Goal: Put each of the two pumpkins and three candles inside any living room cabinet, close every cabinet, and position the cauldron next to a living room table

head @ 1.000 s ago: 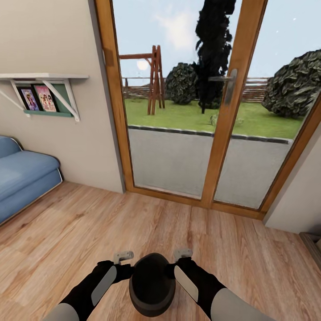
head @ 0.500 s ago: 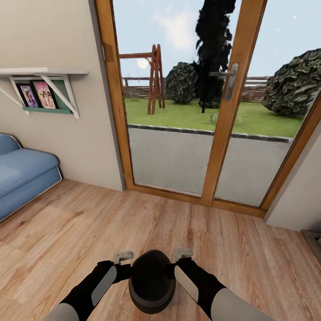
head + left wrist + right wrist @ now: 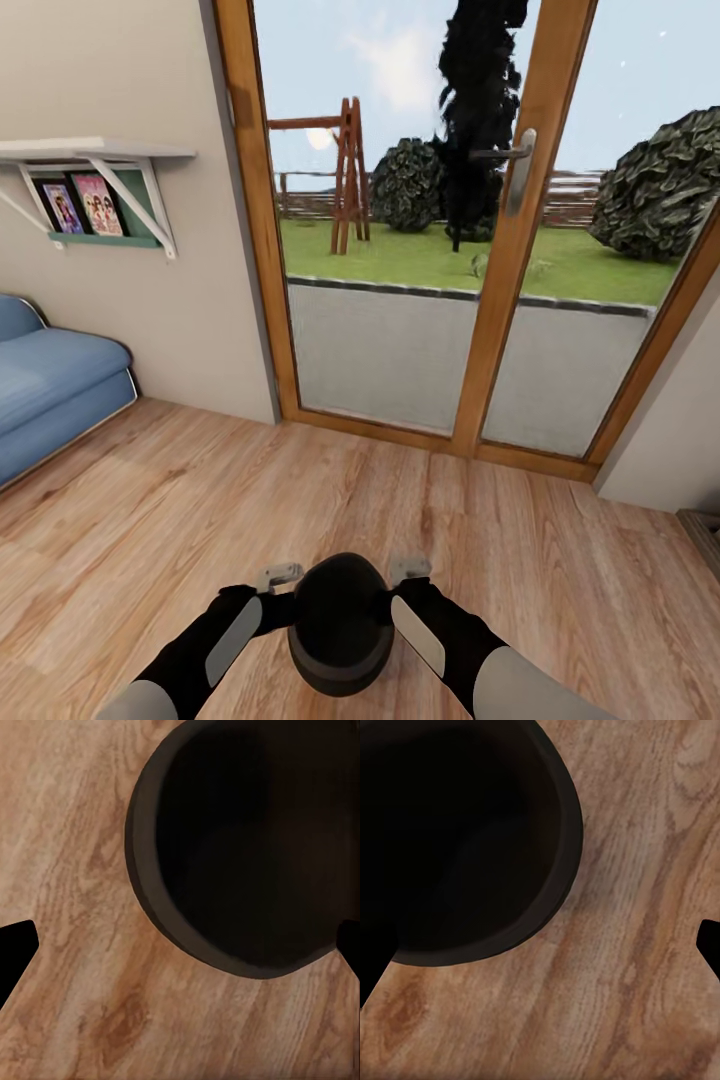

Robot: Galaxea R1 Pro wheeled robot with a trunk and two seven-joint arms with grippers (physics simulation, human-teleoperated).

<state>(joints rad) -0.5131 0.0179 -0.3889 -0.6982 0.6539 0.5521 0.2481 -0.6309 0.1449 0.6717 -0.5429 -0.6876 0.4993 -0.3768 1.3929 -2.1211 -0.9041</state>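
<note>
Cauldron [image 3: 341,625] hung low in front of the robot's trunk, carried between the left gripper [image 3: 277,577] and the right gripper [image 3: 410,570], above the wooden floor [image 3: 150,520] and clear of it, as far as the head view let one judge. Each gripper pressed against one side of the pot; whether either pair of jaws was clenched or released could not be told, since the wrist views caught only dark fingertip edges beside the black rim [image 3: 150,892]. Ahead stood the glass door [image 3: 400,250], with a blue sofa [image 3: 50,390] at the floor's left edge and a wall shelf [image 3: 90,160] above it.

The step looked like holding the pot nearly in place. Doing it well likely meant keeping both arms level and their squeeze even, turning the base gently, since a two-sided pinch could slip.
</note>
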